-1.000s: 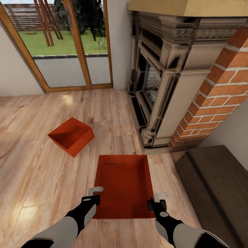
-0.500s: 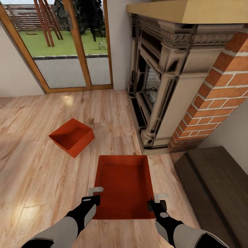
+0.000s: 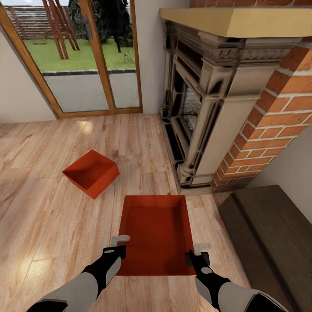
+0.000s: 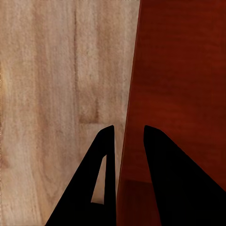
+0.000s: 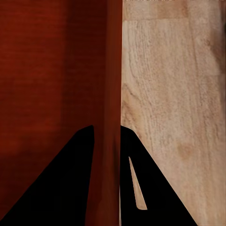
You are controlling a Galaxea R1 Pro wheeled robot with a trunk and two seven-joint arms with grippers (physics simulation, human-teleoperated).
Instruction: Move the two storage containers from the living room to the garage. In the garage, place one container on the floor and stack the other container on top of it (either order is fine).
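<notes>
Head view room: living room with light wood-plank floor [image 3: 52, 225], a glass door at 11 o'clock.
Fireplace [image 3: 208, 108]: carved surround and red brick, at 1 o'clock.
Bench [image 3: 277, 234]: long, dark, low, at 4 o'clock.
Near storage container [image 3: 156, 236]: orange-red, lidless, at 6 o'clock, held by both side walls.
Far storage container [image 3: 92, 172]: on the wood floor at 9 o'clock, well apart from the near one.
Left claw [image 4: 125, 141]: closed over the near container's left wall.
Right claw [image 5: 107, 134]: clamped on its right wall.
</notes>
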